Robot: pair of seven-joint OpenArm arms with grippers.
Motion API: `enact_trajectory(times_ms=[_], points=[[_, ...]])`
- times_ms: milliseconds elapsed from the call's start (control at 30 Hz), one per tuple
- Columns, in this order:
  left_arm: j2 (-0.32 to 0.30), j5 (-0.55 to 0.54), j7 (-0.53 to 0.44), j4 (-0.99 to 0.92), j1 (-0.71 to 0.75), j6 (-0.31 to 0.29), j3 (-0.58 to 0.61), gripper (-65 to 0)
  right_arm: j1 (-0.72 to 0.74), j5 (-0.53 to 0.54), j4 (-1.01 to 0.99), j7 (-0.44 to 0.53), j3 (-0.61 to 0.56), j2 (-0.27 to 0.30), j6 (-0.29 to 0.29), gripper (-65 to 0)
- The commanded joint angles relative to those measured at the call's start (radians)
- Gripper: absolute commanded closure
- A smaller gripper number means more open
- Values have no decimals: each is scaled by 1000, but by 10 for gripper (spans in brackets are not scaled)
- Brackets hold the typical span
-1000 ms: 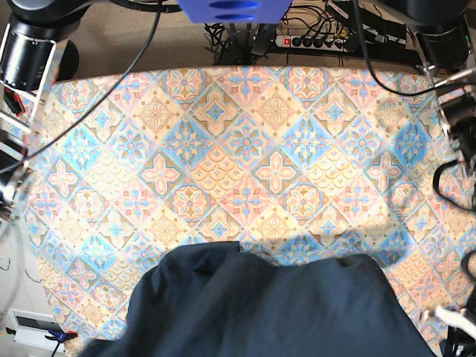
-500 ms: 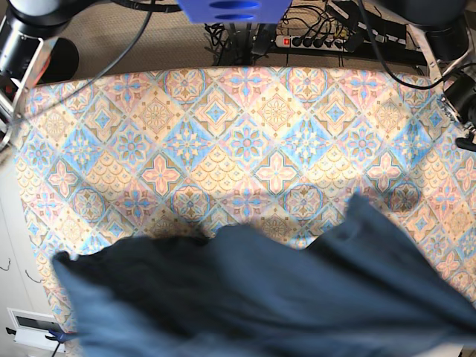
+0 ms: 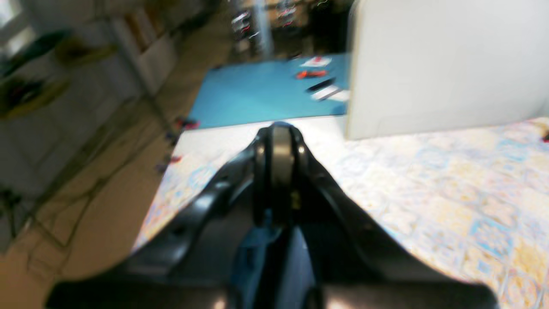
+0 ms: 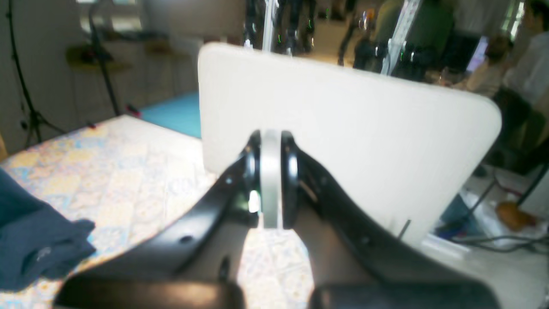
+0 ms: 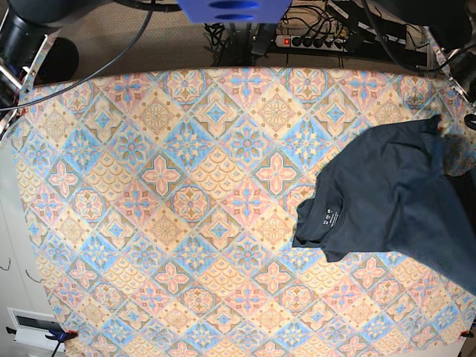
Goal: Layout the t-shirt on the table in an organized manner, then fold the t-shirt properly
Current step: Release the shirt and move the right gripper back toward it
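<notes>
Navy t-shirt (image 5: 394, 201) cut off at frame edge

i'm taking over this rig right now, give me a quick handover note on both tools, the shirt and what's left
Left tool: shut, with blue fabric showing between its arms just below the tips, so it looks clamped on the t-shirt.
Right tool: shut and holding nothing, raised over the table.
The t-shirt sits on the base view's right side, rumpled. Its neck opening, with the white label showing, points toward the table centre, and its far corner is lifted near the right edge.
Done: the shirt is on the table.
Left: spread it flat and straight, then fold it.
</notes>
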Motion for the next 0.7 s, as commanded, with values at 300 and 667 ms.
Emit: enact_trajectory(times_ms=[300, 667], points=[[26, -12, -29, 8, 21, 0, -5, 0, -309, 20, 101, 21, -28, -189, 4, -11], [5, 163, -29, 8, 70, 0, -60, 0, -422, -265, 249, 24, -426, -383, 4, -181]])
